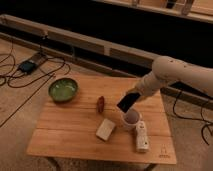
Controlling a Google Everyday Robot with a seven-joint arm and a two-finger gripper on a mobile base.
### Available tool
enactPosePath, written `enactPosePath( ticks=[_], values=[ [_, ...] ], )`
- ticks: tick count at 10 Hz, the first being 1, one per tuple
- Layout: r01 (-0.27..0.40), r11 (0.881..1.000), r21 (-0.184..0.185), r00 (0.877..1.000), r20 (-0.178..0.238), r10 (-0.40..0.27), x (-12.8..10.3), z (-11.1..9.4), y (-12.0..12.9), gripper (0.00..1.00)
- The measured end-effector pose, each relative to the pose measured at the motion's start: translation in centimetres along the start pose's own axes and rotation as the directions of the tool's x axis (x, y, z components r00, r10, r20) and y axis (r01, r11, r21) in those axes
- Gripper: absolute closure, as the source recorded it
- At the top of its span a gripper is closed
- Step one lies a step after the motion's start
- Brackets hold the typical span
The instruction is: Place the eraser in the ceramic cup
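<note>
In the camera view, the gripper (134, 96) hangs over the right part of the counter (70, 135) with its jaws closed on the eraser (127, 101), a flat black block held clear of the wood. The eraser lies just above and slightly to the left of the ceramic cup (130, 119), its lower end close to the cup's rim without clearly touching it. Its long axis runs tilted, from lower left up toward the upper right where the jaws grip it, so it is not yet pointing straight down into the mouth. The cup stands upright, its opening facing up. Since the block is about as long as the cup is wide, I judge that the coming move depends on bringing the eraser a little to the right and centring it over the opening, or tipping it more steeply, before release; let go where it is, it could catch the near rim and fall outside. The single arm reaches in from the right. On the slatted wooden counter a white bar (141, 136) lies just beside the cup on its right, a cream block (105, 129) just to its lower left, a small reddish thing (101, 103) further left, and a green bowl (63, 89) well apart at the far left corner. Around the counter are a bare floor with dark cables (30, 70) and a long low ledge behind.
</note>
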Motion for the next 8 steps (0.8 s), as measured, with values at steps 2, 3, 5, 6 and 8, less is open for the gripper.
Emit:
enactPosePath(
  ticks=[2,3,5,6,8],
  values=[
    [-0.009,1.000,-0.011,1.000,-0.006,0.009,-0.5,0.0,-0.7,1.00],
    [-0.017,1.000,-0.017,1.000,-0.014,0.017,-0.8,0.0,-1.3,1.00],
    [-0.026,0.999,-0.026,1.000,-0.018,0.026,-1.1,-0.2,-2.2,1.00],
    [-0.026,0.999,-0.031,0.999,-0.019,0.026,-1.1,-0.2,-2.5,1.00],
    [-0.022,0.999,-0.042,1.000,-0.016,0.021,-0.9,-0.5,-3.3,1.00]
  ],
)
